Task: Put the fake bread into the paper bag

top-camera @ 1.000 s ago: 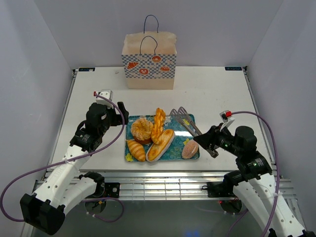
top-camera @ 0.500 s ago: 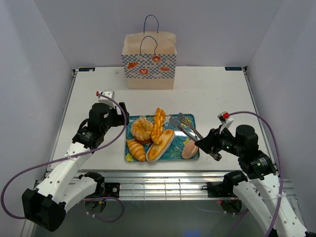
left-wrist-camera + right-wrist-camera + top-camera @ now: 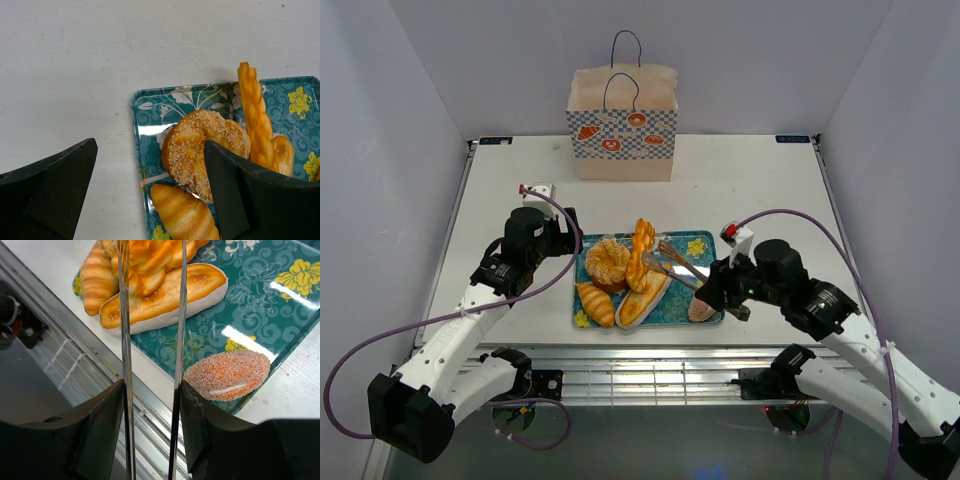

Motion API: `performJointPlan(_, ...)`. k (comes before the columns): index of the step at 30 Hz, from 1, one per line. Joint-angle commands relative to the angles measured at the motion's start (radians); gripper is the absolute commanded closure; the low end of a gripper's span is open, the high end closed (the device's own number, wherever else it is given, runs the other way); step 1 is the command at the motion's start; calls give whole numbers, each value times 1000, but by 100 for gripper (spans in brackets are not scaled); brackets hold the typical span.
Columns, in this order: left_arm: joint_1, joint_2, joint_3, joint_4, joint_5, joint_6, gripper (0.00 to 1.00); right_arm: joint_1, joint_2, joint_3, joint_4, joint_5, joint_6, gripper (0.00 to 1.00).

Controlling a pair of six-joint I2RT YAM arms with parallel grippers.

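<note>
Teal floral tray (image 3: pixel 698 247), mid-table, carrying all the fake bread I can see.

**Top view**
- Tan kraft paper bag with blue cord handles (image 3: pixel 622 125): upright at the far edge, well apart from the tray.
- Golden twisted loaf (image 3: pixel 641 250): lies between the seeded bun and the long loaf.
- Long glossy baguette-shaped loaf (image 3: pixel 645 293): long axis runs from near-left to far-right.
- Seeded round bun (image 3: pixel 607 262) and croissant (image 3: pixel 595 303): on the tray's left side.
- Pink-topped bun (image 3: pixel 702 310): at the near-right corner.
- Right gripper (image 3: pixel 718 290): at the tray's right, clamped on the metal tongs (image 3: pixel 672 262), whose tips reach left and away over the long loaf.
- Left gripper (image 3: pixel 565 238): just beside the tray's left edge.

**Left wrist**
- Left gripper fingers (image 3: pixel 55 195): wide apart, holding nothing.
- The seeded bun (image 3: pixel 205 150) lies ahead, toward the right finger.

**Right wrist**
- Right gripper fingers (image 3: pixel 100 430): pressed on the two tong arms (image 3: pixel 125 340), which stand apart.
- The twisted loaf (image 3: pixel 165 295) lies beyond and between the arms, so I judge it the natural pick.
- The pink-topped bun (image 3: pixel 227 375) sits outside the right arm.
- The right arm is nearer.
</note>
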Motion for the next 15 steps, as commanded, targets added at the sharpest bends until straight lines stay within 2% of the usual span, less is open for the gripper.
performJointPlan(1, -5, 3, 38, -2, -11, 4, 2, 226, 54, 119, 32, 345, 14, 48)
performJointPlan(15, -5, 3, 41, -9, -14, 6, 2, 683, 14, 24, 73, 711, 270, 48)
